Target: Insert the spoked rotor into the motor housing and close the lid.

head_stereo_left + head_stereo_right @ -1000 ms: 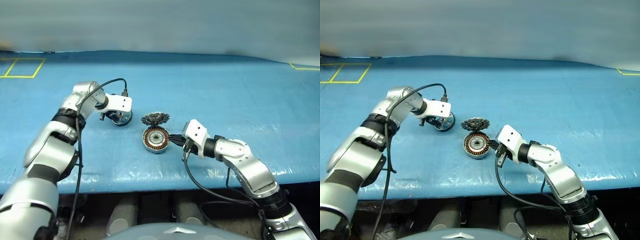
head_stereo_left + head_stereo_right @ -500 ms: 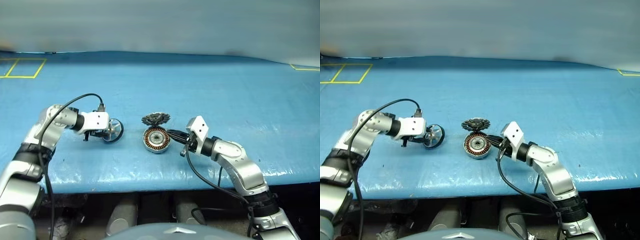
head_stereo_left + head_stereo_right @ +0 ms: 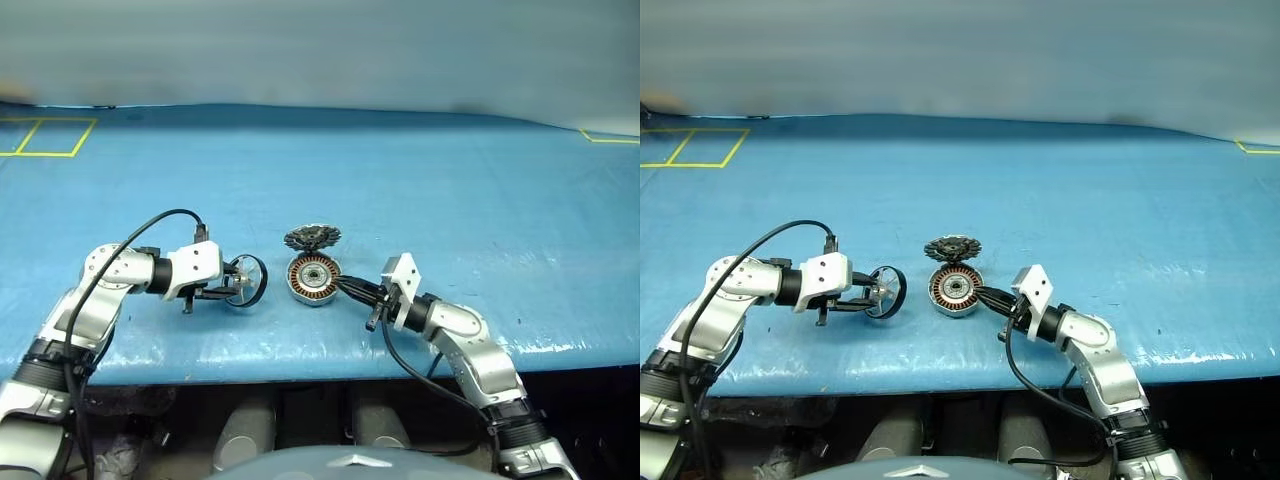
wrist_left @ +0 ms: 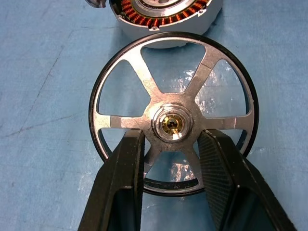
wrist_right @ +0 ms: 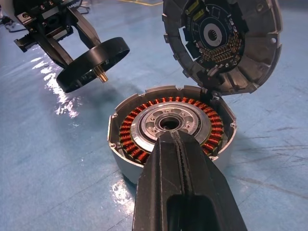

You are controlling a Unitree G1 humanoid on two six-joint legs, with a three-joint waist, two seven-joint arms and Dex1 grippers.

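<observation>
The spoked rotor (image 4: 173, 122), a silver wheel with a dark rim, stands on edge just above the table, with my left gripper (image 4: 172, 139) shut on it near its hub. It hangs close to the left of the motor housing (image 3: 313, 279), whose copper windings (image 5: 139, 139) ring a silver centre. The lid (image 3: 312, 238) stands open behind the housing, its ribbed dark face (image 5: 224, 43) turned forward. My right gripper (image 3: 343, 284) is shut with nothing in it. Its fingers (image 5: 180, 163) reach over the housing's right rim toward the centre.
A blue cover spreads over the table (image 3: 450, 190). Yellow tape marks lie at the far left (image 3: 45, 135) and far right (image 3: 605, 133). The table's front edge (image 3: 300, 365) runs just below both hands. A black cable (image 3: 150, 225) loops over my left arm.
My left arm has drawn back toward the front edge with the rotor and rolled, so the rotor now stands on edge beside the housing. My right arm has sunk a little, its gripper still at the housing.
</observation>
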